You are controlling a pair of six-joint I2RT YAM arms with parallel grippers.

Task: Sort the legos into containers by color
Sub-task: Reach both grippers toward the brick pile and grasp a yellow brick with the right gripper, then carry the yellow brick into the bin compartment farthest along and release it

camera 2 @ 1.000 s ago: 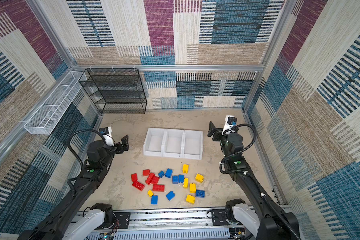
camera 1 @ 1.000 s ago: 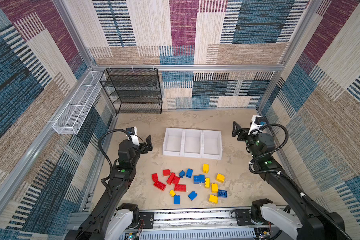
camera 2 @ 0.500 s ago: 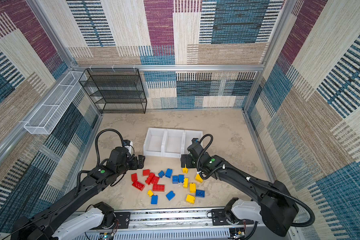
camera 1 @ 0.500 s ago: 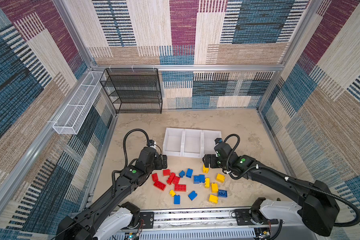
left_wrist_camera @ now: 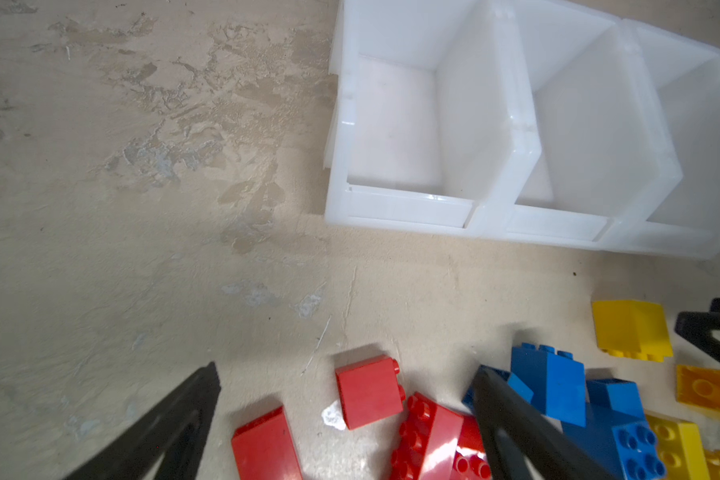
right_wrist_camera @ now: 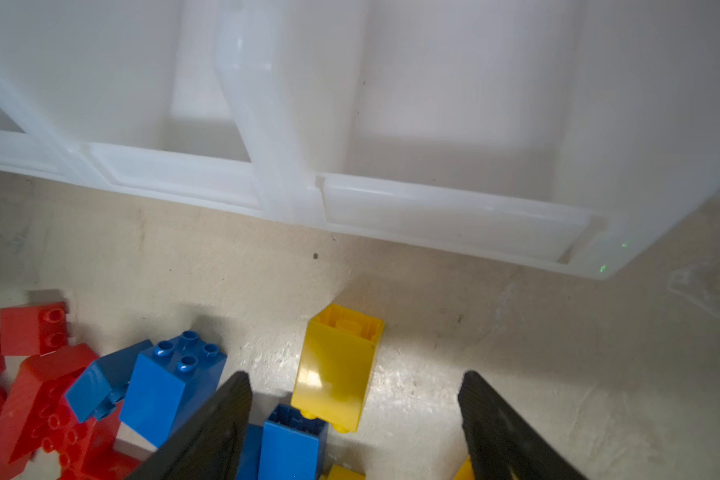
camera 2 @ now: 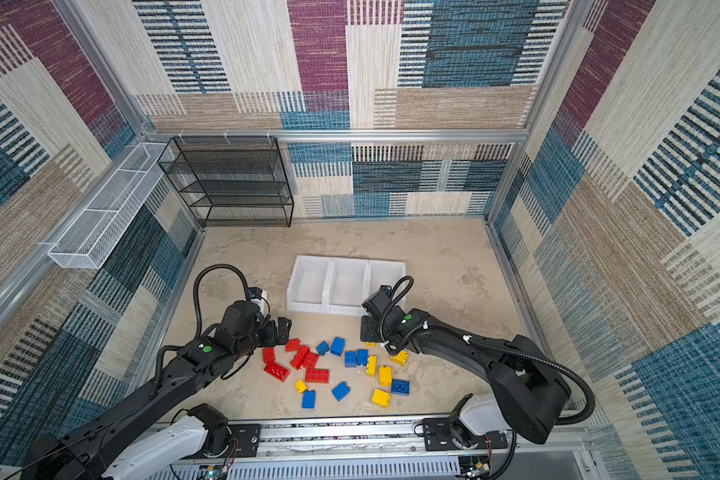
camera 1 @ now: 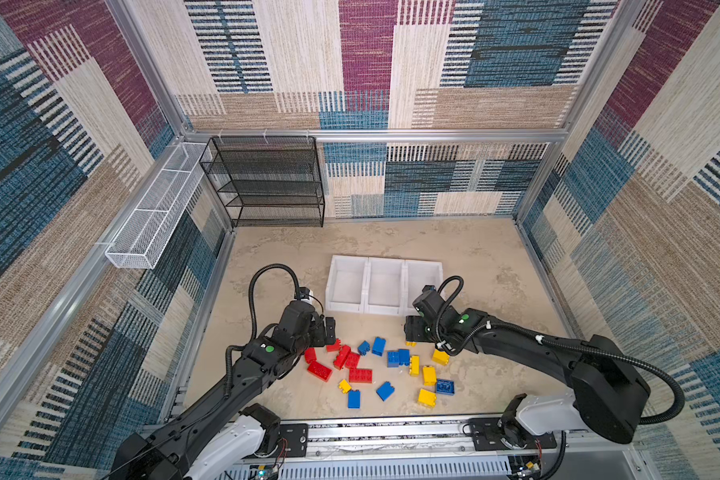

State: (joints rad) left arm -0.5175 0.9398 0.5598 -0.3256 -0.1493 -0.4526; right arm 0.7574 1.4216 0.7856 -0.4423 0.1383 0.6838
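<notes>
Beige floor (camera 1: 454, 249); L end effector (left_wrist_camera: 346, 369), R end effector (right_wrist_camera: 355, 376) both spread; yellow lego (camera 1: 411, 343) half-hidden.

Open floor around the bins, tight going in the brick pile

The floor (camera 1: 454, 249) is bare behind and on both sides of the containers (camera 1: 366, 291). The black mesh rack (camera 1: 267, 183) fills the far left corner, and the white wire basket (camera 1: 154, 212) hangs on the left wall. The three bins stand open-topped, insides free. A narrow bare strip parts their front wall from the legos (camera 1: 393, 358), which lie close-packed, several touching. The left gripper (left_wrist_camera: 346, 370) frames a red brick (left_wrist_camera: 368, 390) with wide jaws, a blue brick (left_wrist_camera: 547, 382) just beside one finger. The right gripper (right_wrist_camera: 355, 374) frames a yellow brick (right_wrist_camera: 337, 365) with parted jaws, gaps on both sides.
</notes>
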